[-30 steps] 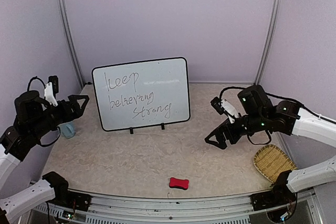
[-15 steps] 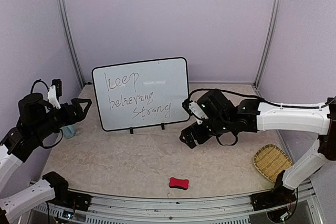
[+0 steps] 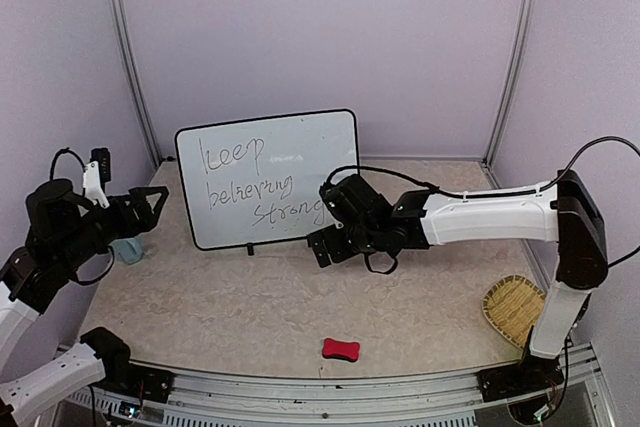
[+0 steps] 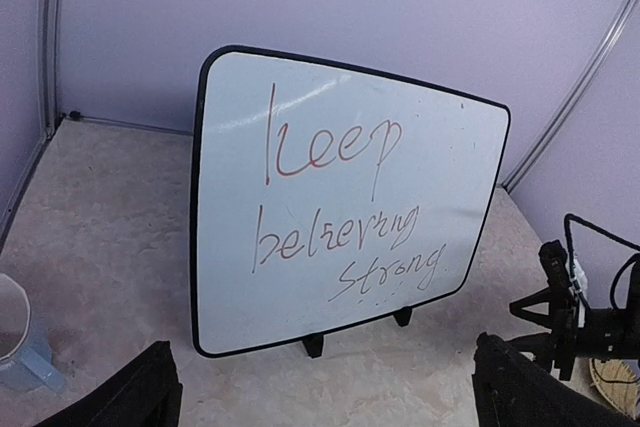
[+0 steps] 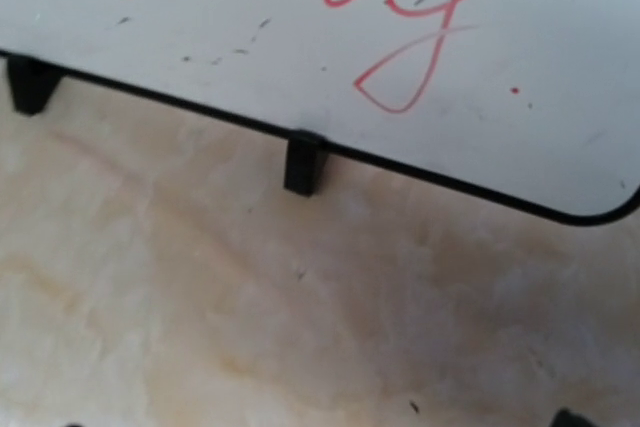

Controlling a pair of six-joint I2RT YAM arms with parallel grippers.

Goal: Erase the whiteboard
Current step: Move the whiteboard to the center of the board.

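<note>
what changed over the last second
The right claw swung left across the table to the lower right corner of the black-framed rectangular whiteboard, open, holding nothing. The left claw hardly moved; the writing, small red eraser and woven basket stayed put.

Light was even and soft across all three views, leaving only faint shadows on the table (image 3: 240,297) in the lower middle of the top view. A pale glare streak crossed the upper part of the whiteboard (image 3: 335,172). The close right wrist view looked slightly soft and blurred.
</note>
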